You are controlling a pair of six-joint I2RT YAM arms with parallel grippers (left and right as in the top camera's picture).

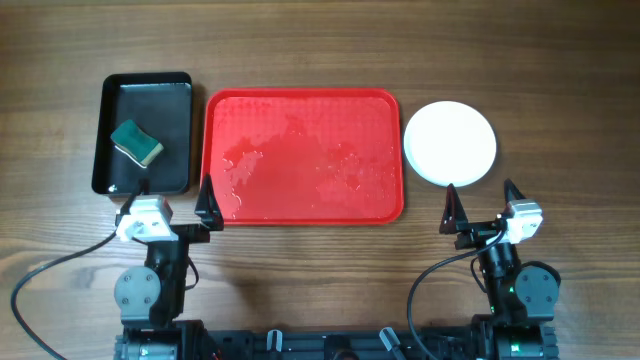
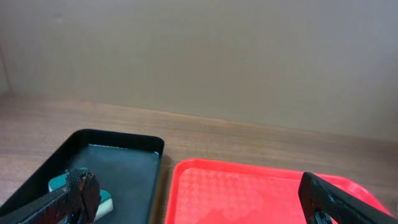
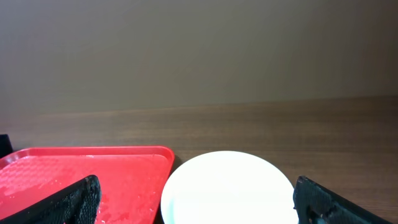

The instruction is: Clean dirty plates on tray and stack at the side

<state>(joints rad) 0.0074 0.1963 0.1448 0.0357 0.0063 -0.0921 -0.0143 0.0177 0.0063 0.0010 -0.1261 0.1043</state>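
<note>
The red tray (image 1: 302, 155) lies in the middle of the table with wet smears and no plates on it; it also shows in the left wrist view (image 2: 249, 193) and the right wrist view (image 3: 93, 165). A round white plate (image 1: 450, 143) sits on the table just right of the tray and shows in the right wrist view (image 3: 227, 190). Whether any plates lie under it I cannot tell. My left gripper (image 1: 175, 195) is open and empty at the tray's near left corner. My right gripper (image 1: 482, 203) is open and empty, just in front of the plate.
A black bin (image 1: 145, 132) stands left of the tray and holds a green sponge (image 1: 136, 142), also seen in the left wrist view (image 2: 62, 183). Cables run along the near table edge by both arm bases.
</note>
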